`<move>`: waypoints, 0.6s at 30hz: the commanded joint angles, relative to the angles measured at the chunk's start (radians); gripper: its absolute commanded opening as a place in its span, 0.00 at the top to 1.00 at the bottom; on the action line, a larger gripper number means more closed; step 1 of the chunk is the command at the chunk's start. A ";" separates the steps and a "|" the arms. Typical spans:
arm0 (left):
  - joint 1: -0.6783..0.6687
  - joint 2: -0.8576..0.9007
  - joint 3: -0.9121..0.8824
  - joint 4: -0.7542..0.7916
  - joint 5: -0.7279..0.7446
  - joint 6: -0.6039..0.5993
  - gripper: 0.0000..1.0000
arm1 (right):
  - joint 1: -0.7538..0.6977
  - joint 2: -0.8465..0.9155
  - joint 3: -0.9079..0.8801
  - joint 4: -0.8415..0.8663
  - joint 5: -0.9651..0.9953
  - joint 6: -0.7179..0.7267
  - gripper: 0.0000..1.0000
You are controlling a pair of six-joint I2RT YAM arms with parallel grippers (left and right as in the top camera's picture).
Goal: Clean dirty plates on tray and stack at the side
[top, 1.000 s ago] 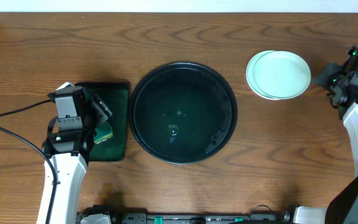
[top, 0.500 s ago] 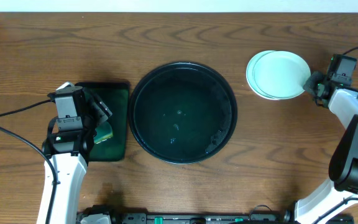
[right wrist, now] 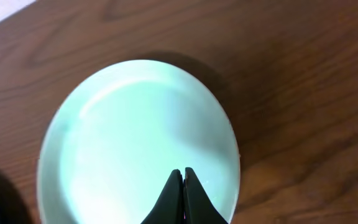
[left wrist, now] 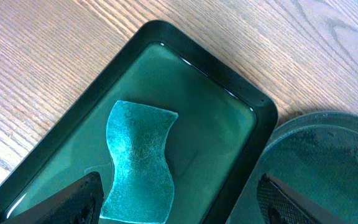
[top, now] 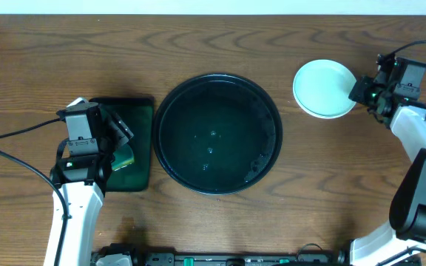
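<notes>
At right, the right fingers (right wrist: 183,193) are pressed together with nothing between them, their tips over the near rim of the plates (right wrist: 142,137); whether they touch it cannot be told. The plates lie stacked in one pale round pile on the counter (right wrist: 291,74), far right, a little apart from the black tray (top: 217,133) at centre. At left, the left fingers (left wrist: 73,200) stand wide apart, holding nothing, above the green tray (left wrist: 253,109). A teal sponge (left wrist: 138,162) lies flat in that tray, between the fingers. Green tray and black tray sit just beside each other, rim near rim.
</notes>
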State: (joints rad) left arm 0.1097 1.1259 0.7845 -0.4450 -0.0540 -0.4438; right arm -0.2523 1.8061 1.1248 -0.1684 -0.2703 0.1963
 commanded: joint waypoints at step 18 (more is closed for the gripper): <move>0.002 0.004 0.020 0.000 0.002 0.010 0.20 | 0.268 -0.506 0.005 -0.698 -0.048 -0.011 0.41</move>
State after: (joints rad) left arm 0.1097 1.1259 0.7845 -0.4450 -0.0532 -0.4438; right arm -0.0444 1.3487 1.1267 -0.8043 -0.3084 0.1955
